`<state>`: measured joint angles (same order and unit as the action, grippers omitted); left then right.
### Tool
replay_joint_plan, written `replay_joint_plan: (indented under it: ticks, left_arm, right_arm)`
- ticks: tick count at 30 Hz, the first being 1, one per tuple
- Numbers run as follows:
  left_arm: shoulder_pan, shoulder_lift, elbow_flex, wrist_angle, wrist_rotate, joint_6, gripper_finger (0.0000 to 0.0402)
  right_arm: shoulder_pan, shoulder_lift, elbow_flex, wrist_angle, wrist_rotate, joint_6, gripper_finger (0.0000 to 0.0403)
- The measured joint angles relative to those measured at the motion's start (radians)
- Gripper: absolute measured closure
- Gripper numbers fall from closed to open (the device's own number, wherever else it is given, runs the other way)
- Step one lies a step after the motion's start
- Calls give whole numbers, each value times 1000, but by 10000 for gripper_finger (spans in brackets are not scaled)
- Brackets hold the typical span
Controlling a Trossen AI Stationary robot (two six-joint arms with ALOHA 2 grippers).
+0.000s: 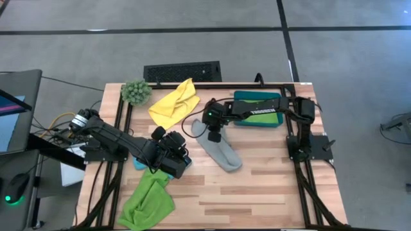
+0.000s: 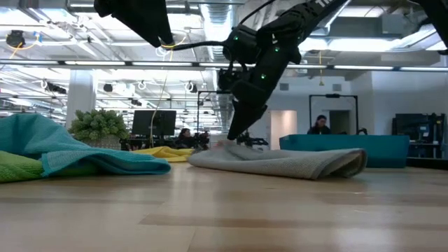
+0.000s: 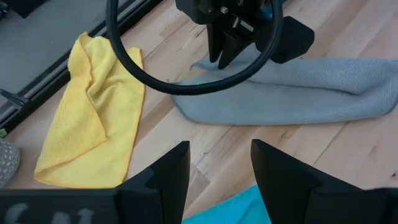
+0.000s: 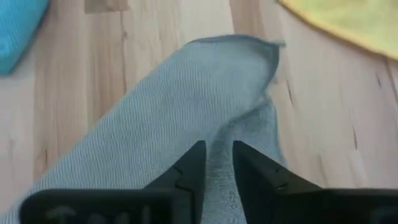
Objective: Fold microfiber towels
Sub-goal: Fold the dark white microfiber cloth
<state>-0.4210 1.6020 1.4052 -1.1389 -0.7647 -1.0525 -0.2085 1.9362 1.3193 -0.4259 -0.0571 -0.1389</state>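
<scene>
Soft ribbed grey towel (image 4: 155, 130) is lying folded long; right gripper (image 4: 216, 163), fingers slightly parted, is hovering above it.

Bare wood right of the grey towel (image 1: 218, 151) – left arm (image 1: 128, 144) crowds its other side

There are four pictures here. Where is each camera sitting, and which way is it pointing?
High view: above the table, looking straight down; both arms show, with the right gripper over the grey towel.
Low view: at tabletop height, looking level across the table into the room; the arms come in from above.
Left wrist view: on the left arm, looking past its own open fingers at the yellow towel.
Right wrist view: on the right arm, close over the grey towel.
All four views show the grey towel.
</scene>
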Motion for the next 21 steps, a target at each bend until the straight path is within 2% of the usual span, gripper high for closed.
replay_joint_plan:
  ticks: [8,21]
  left_arm:
    - [0,0,0,0,0,-6,237]
    - [0,0,0,4,-1,-12,237]
  right_arm:
    - [-11,0,0,-6,-43,17,246]
    - [-23,67,-3,4,-49,52,238]
